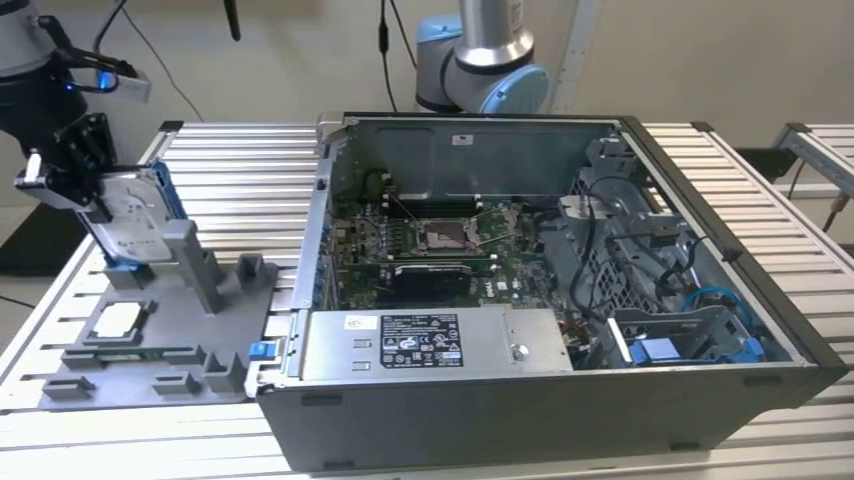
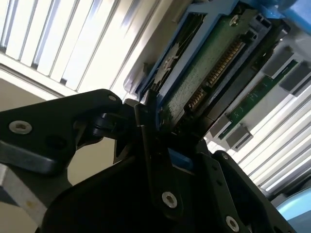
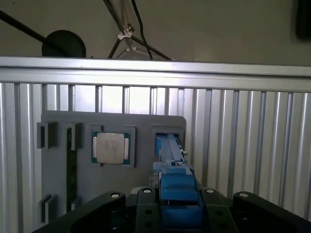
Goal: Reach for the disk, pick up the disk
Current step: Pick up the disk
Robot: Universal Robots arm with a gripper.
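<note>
Presently, the claw (image 1: 96,200) is closed on the disk (image 1: 134,220) at the exterior view's left, above the far end of a grey holder tray (image 1: 180,335) that lies on the slatted bench (image 1: 227,180). The disk stands on edge, tilted slightly, with its labelled face turned toward the exterior camera. Its lower end is at an upright slot of the tray; whether it rests in the slot or hangs just clear of it cannot be told.

In the second wrist view, one of the black fingers (image 2: 146,131) presses against the blue frame at the edge of the disk (image 2: 204,73), whose green circuit board and connector row face the camera. In the first wrist view, the blue frame of the disk (image 3: 170,150) runs from between the two claw halves out toward the tray.

A square chip (image 3: 111,147) sits in its own recess of the tray, just beside the disk slot. A green memory stick (image 3: 71,170) lies in a narrow channel on the chip's other side. The computer case stands open on the bench, at the exterior view's right of the tray.
</note>
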